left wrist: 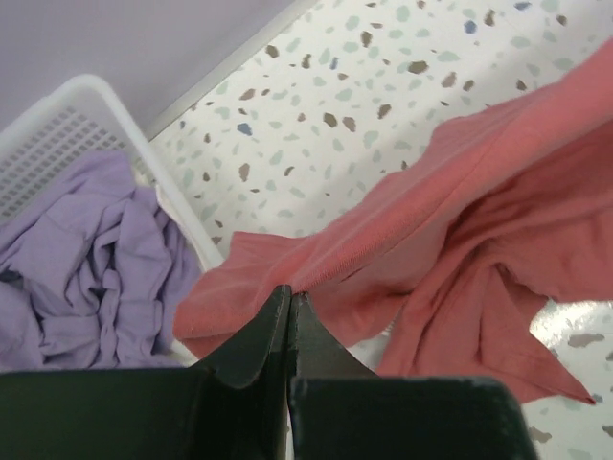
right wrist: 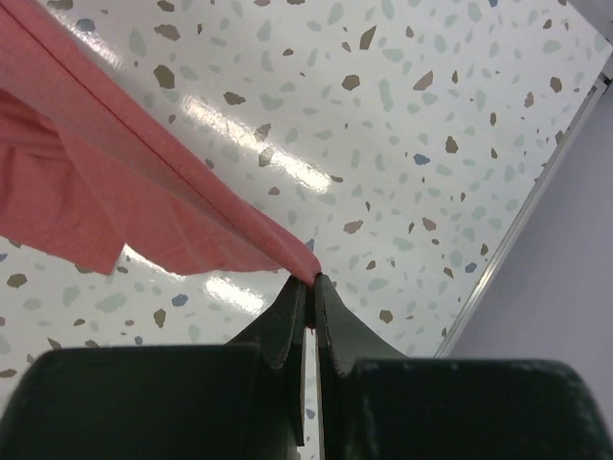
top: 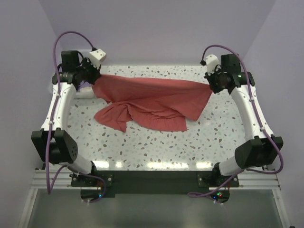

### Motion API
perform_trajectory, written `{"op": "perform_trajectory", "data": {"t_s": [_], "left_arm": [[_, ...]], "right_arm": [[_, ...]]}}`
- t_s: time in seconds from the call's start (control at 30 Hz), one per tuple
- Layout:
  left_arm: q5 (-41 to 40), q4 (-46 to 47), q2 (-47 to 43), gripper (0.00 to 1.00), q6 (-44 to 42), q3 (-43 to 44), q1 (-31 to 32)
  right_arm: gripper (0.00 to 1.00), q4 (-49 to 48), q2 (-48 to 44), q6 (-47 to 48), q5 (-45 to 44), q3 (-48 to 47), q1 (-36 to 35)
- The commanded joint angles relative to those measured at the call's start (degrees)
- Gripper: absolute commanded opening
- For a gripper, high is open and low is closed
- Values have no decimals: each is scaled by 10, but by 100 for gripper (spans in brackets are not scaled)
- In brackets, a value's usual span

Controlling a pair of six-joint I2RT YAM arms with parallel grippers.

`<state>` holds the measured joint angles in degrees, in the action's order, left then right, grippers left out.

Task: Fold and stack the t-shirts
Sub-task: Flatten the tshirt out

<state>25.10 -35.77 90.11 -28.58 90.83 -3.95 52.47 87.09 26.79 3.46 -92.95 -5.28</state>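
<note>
Nearest the arms, a bare stretch of the speckled worktop (top: pixel 156 147) runs across the front. Beyond it, the coral-red t-shirt (top: pixel 152 104) spans the middle. Its lower folds slump in a crumpled heap that touches the worktop left of centre, while its upper edge is pulled into a fairly taut line from side to side, lifted off the surface. The left end effector (left wrist: pixel 290 295) has its fingers pressed together on the left end of that edge, and the left wrist view shows cloth pinched between the tips. The right end effector (right wrist: pixel 311 280) is likewise clamped on the opposite end, with a thin fold of red fabric coming out from between its closed tips. Farthest back on the left, against the wall, a white lattice basket (left wrist: pixel 57 125) holds the pale lavender t-shirt (left wrist: pixel 77 268), bunched and wrinkled inside it. The red shirt's gripped corner hangs just beside the basket's rim
</note>
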Motion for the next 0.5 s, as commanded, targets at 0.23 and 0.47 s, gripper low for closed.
{"op": "perform_trajectory", "data": {"t_s": [0.23,0.47], "left_arm": [[77,-203,-200,0,-284,-331,87],[43,-172,-181,0,-223,-329,83]], "right_arm": [[0,39,-166,164,8,255,4],[0,30,-199,177,1,326,4]]}}
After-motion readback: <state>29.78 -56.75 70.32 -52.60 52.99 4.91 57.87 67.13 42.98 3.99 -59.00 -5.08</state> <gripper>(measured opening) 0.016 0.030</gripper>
